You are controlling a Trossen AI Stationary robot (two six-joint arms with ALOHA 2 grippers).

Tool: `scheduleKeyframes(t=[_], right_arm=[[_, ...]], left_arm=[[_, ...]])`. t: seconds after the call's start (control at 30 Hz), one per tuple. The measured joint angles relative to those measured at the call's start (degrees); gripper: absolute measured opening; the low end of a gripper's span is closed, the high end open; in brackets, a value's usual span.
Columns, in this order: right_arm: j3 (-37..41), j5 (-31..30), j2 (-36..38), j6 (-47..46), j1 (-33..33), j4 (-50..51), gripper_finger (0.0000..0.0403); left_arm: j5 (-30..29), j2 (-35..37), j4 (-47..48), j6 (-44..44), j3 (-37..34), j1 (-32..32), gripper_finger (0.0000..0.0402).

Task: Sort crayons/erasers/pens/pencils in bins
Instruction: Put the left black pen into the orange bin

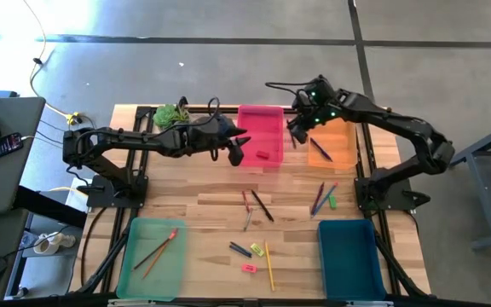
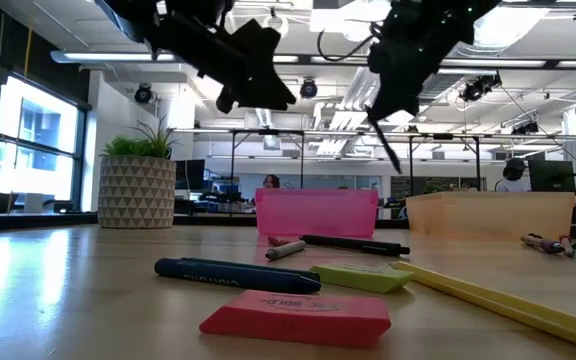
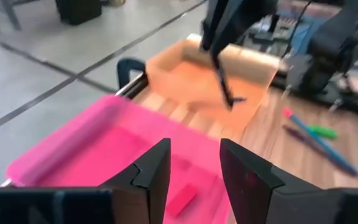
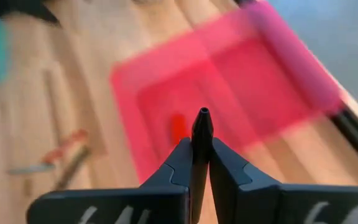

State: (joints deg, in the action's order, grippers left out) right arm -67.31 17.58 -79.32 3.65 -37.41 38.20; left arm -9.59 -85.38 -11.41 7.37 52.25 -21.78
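1. High view: the left gripper (image 1: 236, 152) hangs over the near left part of the pink bin (image 1: 261, 136), fingers spread with nothing between them.
2. A red eraser (image 1: 263, 156) lies in the pink bin; in the left wrist view it shows just beyond the parted fingers (image 3: 156, 171).
3. The right gripper (image 1: 299, 130) is at the gap between the pink bin and the orange bin (image 1: 334, 141), fingers pinching a dark pen (image 4: 201, 146) that points down, clear in the low view (image 2: 386, 138).
4. A dark pen lies in the orange bin.
5. The green bin (image 1: 152, 256) at the near left holds a thin dark stick and a thin orange-red one.
6. The teal bin (image 1: 348, 256) sits at the near right.
7. On the table (image 1: 203, 205) between the bins lie loose sticks, a yellow pencil (image 1: 268, 264), a blue pen (image 1: 240, 249), a pink eraser (image 1: 248, 268) and a yellow eraser (image 1: 257, 250).
8. A cluster of pens and a green piece lies near the right arm's base.
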Motion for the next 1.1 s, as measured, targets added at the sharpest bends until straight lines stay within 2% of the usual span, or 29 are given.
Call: scheduleKeyframes(t=[0.27,0.53,0.8,1.0,1.1], right_arm=[[0.0,-9.6,3.9,2.6,-6.6,7.1,0.0012],[0.0,-18.0,3.2,1.3,-12.3,14.1,0.0012],[0.0,-17.8,-0.7,0.7,-17.2,19.0,0.0012],[0.0,-15.0,-5.7,0.2,-20.1,21.5,0.0012],[0.0,-14.1,-7.9,1.4,-20.9,21.8,0.0012]], left_arm=[[-0.7,0.0,3.8,3.4,0.0,0.0,0.0117],[-5.3,0.0,4.4,7.3,0.0,0.0,0.0117],[-8.4,0.0,5.6,9.1,0.0,0.0,0.0117],[-9.0,0.0,5.8,9.1,0.0,0.0,0.0117],[-11.1,0.0,6.5,9.2,0.0,0.0,0.0117]])
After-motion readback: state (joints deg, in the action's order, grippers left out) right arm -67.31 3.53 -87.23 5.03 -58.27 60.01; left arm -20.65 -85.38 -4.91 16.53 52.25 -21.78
